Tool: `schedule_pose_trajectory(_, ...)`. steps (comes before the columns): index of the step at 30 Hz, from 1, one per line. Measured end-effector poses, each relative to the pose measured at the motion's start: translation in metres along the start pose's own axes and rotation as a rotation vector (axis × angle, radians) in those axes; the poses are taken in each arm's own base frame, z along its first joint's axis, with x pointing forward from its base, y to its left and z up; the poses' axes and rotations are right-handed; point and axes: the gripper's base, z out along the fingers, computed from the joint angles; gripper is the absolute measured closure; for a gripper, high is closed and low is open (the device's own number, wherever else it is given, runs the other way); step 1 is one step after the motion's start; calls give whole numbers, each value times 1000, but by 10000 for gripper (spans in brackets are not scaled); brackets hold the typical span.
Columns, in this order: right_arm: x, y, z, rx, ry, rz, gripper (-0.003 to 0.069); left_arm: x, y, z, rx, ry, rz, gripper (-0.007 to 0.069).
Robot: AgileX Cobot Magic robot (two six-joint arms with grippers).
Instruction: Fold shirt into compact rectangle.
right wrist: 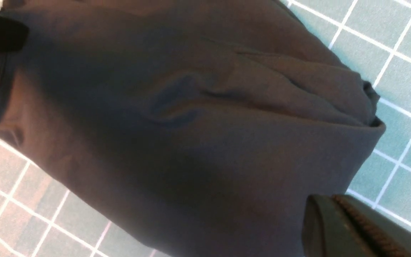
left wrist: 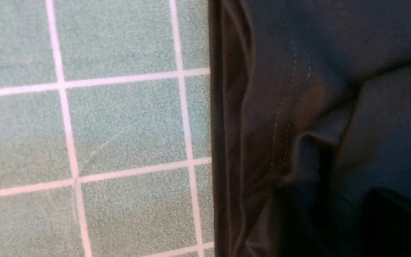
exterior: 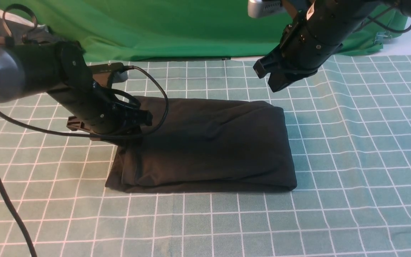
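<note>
Front view gives you the shirt point(exterior: 209, 142), folded into a thick black rectangle on the green checked tablecloth point(exterior: 351, 160). Your left gripper point(exterior: 145, 117) sits low at the shirt's left far corner, over the fabric; whether its jaws are parted you cannot tell from these pictures. Your right gripper point(exterior: 275, 76) hangs in the air above the shirt's far right corner, pressed together and holding nothing. Behind the shirt runs a green backdrop point(exterior: 177, 28).
</note>
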Motion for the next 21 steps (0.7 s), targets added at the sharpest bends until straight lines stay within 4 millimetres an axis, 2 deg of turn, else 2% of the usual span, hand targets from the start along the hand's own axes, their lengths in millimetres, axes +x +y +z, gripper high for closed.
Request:
schedule_pose_trajectory(3, -2, 0, 0, 2, -17, 0, 638, 0, -1, -1, 6, 5, 31, 578)
schedule_pose_trajectory(5, -3, 0, 0, 4, -29, 0, 638, -1, -1, -2, 8, 11, 37, 600)
schedule_pose_trajectory(13, -7, -2, 4, 10, -66, 3, 638, -14, -3, -37, -50, -75, 127, 607)
schedule_pose_trajectory(21, -3, -7, 31, 7, 6, 17, 638, -14, 3, -35, -119, -59, 196, 607)
